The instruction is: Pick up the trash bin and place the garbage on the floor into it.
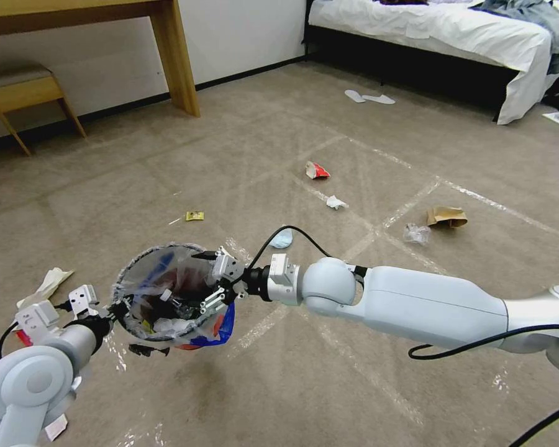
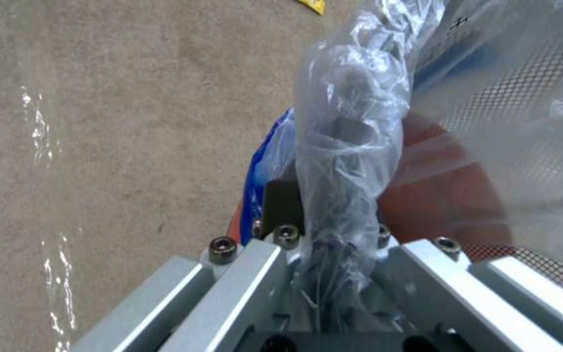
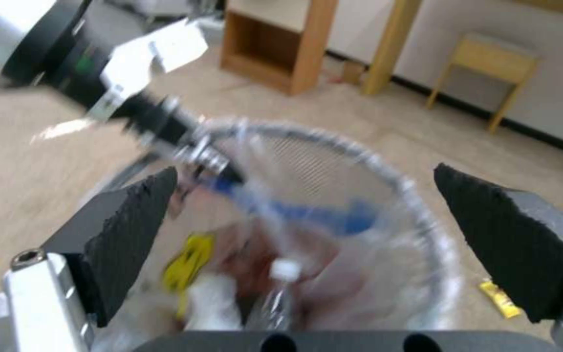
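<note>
Trash bin held clear of the floor at the lower left of the head view; left gripper clamped on its rim, fingers closed over bunched clear liner; judged light and thin-walled, the mesh side liable to flex; the liner slippery, so the firm rim is the sound place to hold. Right gripper poised over the bin mouth, pads spread wide, holding nothing. Contents: a clear bottle, a yellow wrapper, white tissue; bin roughly part-filled. Outstanding on the carpet: red-white carton, tissue, brown paper bag, blue mask.
</note>
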